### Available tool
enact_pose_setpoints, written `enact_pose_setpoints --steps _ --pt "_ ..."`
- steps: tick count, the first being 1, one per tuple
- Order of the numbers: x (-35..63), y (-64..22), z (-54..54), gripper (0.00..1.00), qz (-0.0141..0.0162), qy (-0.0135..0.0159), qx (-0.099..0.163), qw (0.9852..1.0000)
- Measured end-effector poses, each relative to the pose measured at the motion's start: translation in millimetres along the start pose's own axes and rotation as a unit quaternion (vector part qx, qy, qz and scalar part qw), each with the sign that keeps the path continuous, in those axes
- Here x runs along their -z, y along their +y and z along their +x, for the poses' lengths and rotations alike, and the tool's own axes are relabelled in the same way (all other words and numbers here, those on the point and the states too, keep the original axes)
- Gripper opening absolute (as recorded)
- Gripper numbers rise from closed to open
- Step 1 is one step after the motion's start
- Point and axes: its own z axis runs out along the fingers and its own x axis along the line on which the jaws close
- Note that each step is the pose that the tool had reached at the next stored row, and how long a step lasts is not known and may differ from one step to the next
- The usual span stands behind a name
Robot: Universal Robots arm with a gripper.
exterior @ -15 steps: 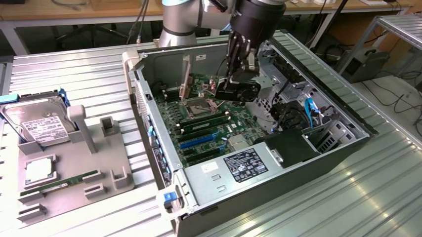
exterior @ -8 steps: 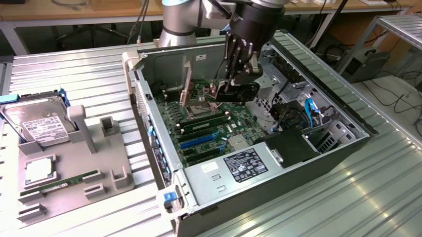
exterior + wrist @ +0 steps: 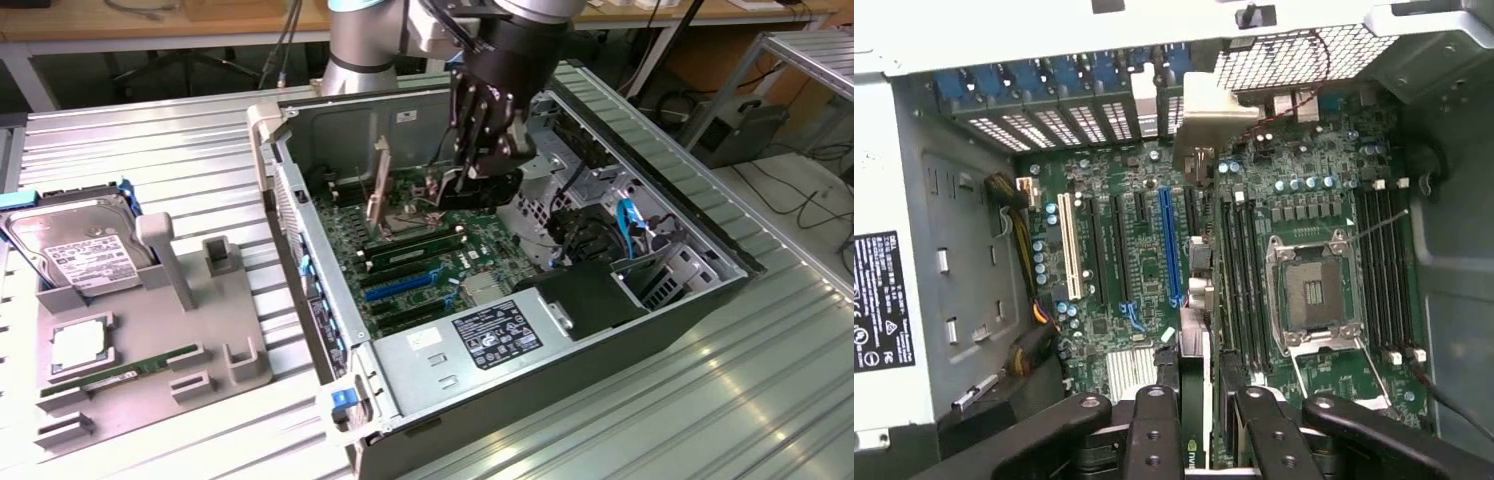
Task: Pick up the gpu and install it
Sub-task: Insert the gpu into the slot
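Currently: gripper (image 3: 470, 178), fingers (image 3: 1154, 432) clenched on gpu (image 3: 1194, 380), held edge-on over motherboard (image 3: 1144, 262), apparently for aligning with expansion slots (image 3: 1169, 245); 2 o'clock of CPU socket (image 3: 403, 215), exterior view.

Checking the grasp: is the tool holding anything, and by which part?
Yes. The tool grips the gpu edge-on between its fingers, apparently at the end away from the silvery bracket.

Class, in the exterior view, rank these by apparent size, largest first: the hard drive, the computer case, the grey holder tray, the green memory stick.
1. computer case
2. grey holder tray
3. hard drive
4. green memory stick
The gaps are plain, so no ties.
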Motion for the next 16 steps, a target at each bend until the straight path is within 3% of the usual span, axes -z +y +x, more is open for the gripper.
enact_pose_setpoints --steps 3,7,16 --pt "-2.3 7.3 0.8 0.26 0.0075 -0.0007 0.000 1.0000" --pt "-4.7 13.8 1.6 0.26 0.0135 -0.0013 0.001 0.9999" --pt "-15.8 26.9 10.7 0.26 0.0157 -0.0013 0.005 0.9999"
